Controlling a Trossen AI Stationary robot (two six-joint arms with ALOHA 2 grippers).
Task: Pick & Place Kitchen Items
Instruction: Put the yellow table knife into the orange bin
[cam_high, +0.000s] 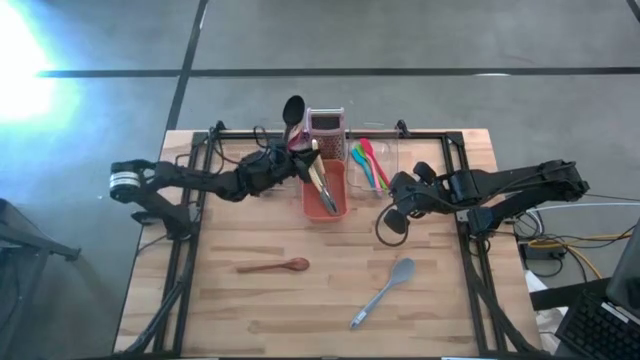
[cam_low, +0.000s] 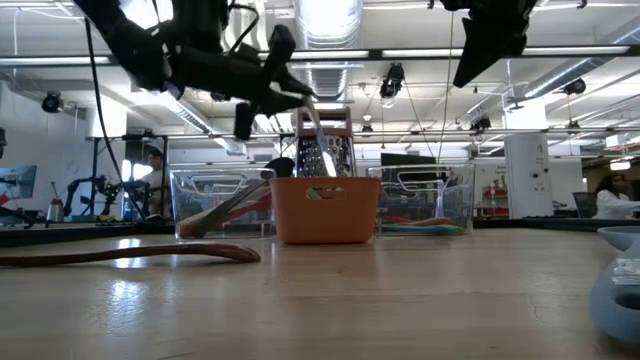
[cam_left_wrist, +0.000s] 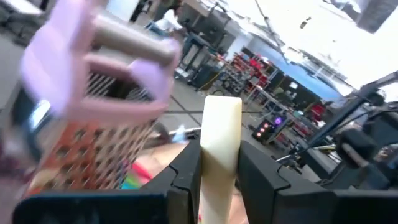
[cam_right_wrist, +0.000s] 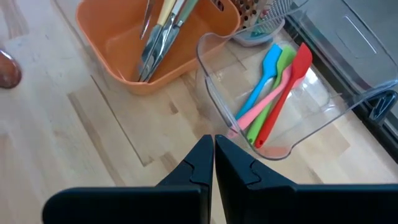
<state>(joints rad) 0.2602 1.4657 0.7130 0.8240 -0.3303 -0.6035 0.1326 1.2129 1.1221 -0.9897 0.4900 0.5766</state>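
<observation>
1. Left gripper over the orange tub, jaws clamped on a cream-handled knife, blade down into the tub.
2. Tub already holds metal utensils; clear tub right of it holds silicone spatulas.
3. Wooden spoon and grey spatula remain on the bench in front of the tub.
4. Right gripper right of the tub, jaws closed, empty.

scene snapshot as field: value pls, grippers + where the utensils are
left gripper: shut on a cream-handled utensil, above the orange tub
right gripper: shut, empty, beside the clear tub
orange tub: holds several utensils with cream handles and metal ends
clear tub: blue, green, pink and red spatulas
grater: pink handle, behind the orange tub
black ladle: beside the grater
on table: wooden spoon, grey spoon
</observation>
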